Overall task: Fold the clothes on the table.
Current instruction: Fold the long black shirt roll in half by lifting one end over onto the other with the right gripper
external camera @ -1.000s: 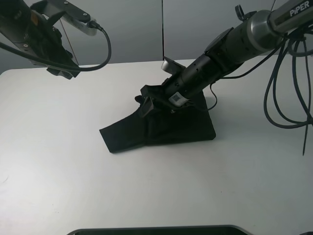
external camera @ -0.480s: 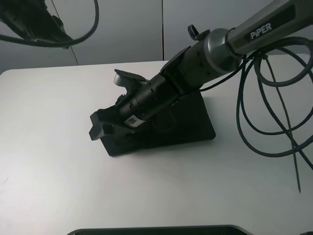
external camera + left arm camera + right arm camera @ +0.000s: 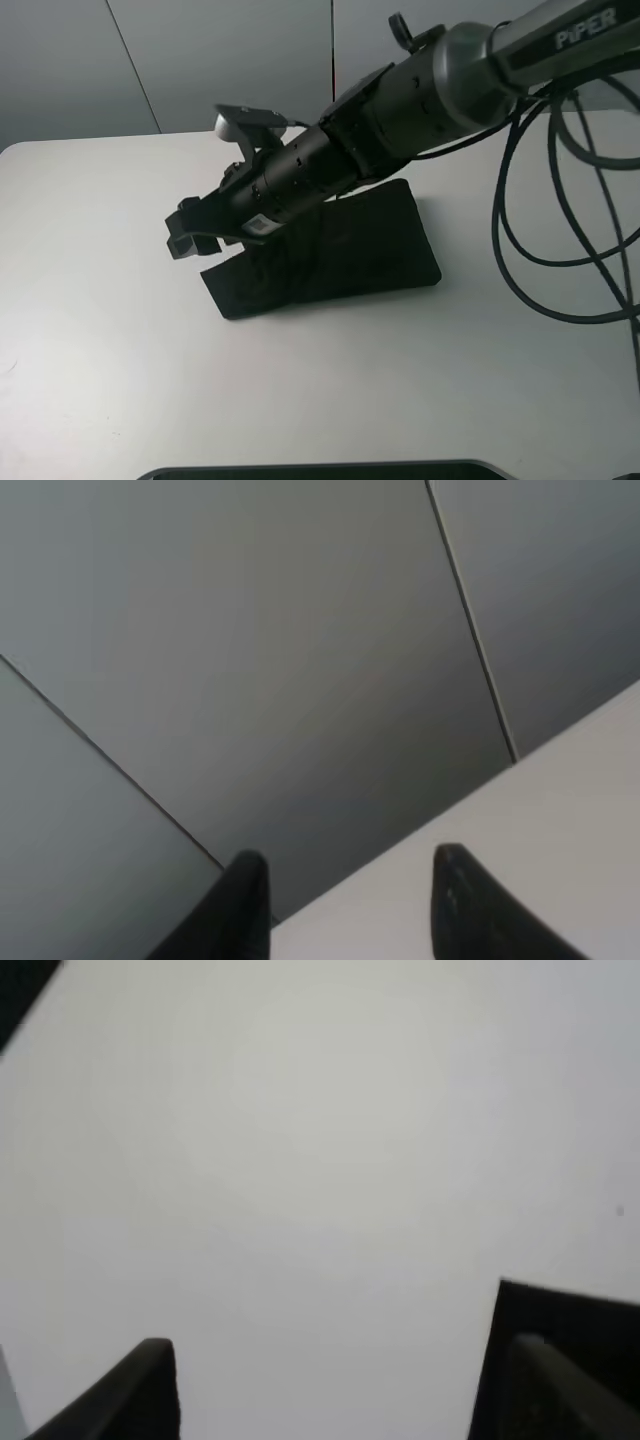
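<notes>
A black folded cloth (image 3: 365,250) lies flat in the middle of the white table (image 3: 100,350). My right arm reaches across it from the upper right. My right gripper (image 3: 185,232) hangs just past the cloth's left end, a little above the table, open and empty. In the right wrist view its fingers (image 3: 120,1390) stand wide apart over bare table, with a dark corner (image 3: 20,990) at one edge. My left gripper (image 3: 345,900) is open and empty, pointing at the grey wall and the table's far edge. It is out of the high view.
Black cables (image 3: 560,250) loop down at the right side of the table. A dark object (image 3: 320,470) lies along the front edge. Grey wall panels (image 3: 200,60) stand behind the table.
My right gripper has swept left across the cloth and now sits past its left end, slightly raised. The left arm has moved up out of the high view.
</notes>
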`<act>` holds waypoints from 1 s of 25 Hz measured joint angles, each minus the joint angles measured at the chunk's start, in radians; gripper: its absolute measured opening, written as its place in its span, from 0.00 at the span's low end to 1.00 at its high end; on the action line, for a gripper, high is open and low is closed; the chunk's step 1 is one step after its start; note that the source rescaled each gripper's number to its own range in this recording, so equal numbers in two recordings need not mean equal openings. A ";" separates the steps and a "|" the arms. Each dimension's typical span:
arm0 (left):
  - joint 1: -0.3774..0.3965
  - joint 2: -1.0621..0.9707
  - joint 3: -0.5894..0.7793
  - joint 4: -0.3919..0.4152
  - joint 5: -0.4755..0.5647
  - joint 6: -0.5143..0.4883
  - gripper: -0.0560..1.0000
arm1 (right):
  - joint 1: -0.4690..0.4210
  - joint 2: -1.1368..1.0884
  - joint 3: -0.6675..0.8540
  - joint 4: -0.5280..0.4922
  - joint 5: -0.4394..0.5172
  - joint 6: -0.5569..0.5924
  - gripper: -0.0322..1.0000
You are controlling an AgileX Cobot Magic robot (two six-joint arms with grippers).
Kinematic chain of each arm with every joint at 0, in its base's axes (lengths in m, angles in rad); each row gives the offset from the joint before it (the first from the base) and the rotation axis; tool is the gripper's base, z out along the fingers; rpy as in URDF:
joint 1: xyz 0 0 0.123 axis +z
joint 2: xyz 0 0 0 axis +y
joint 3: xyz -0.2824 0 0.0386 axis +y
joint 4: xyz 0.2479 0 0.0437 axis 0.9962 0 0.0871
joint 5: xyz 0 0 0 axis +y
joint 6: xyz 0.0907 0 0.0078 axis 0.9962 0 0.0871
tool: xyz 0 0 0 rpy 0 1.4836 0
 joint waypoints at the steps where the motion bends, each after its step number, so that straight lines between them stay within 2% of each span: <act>1: 0.000 -0.017 0.000 0.004 0.005 0.000 0.53 | -0.002 -0.032 0.000 -0.005 -0.003 0.007 0.84; 5: 0.000 -0.077 0.000 0.014 0.022 0.000 0.53 | -0.002 -0.137 0.000 -0.076 -0.039 0.046 0.84; 7: 0.000 -0.100 0.000 0.016 0.031 0.000 0.53 | -0.002 -0.146 0.000 -0.200 -0.083 0.142 0.84; 10: 0.000 -0.122 0.000 0.017 0.040 0.000 0.53 | -0.008 -0.102 0.000 -0.347 -0.094 0.303 0.84; 15: 0.000 -0.135 0.000 0.017 0.042 0.000 0.53 | -0.010 0.053 0.000 -0.377 -0.096 0.362 0.84; 17: 0.000 -0.143 0.000 0.017 0.042 0.000 0.53 | -0.010 0.103 0.000 -0.349 -0.096 0.359 0.84; 19: 0.000 -0.149 0.000 0.015 0.042 0.000 0.53 | -0.010 0.133 0.000 -0.279 -0.085 0.309 0.84; 25: 0.000 -0.161 0.000 -0.014 0.038 0.000 0.53 | 0.022 0.146 0.000 0.032 -0.064 0.067 0.84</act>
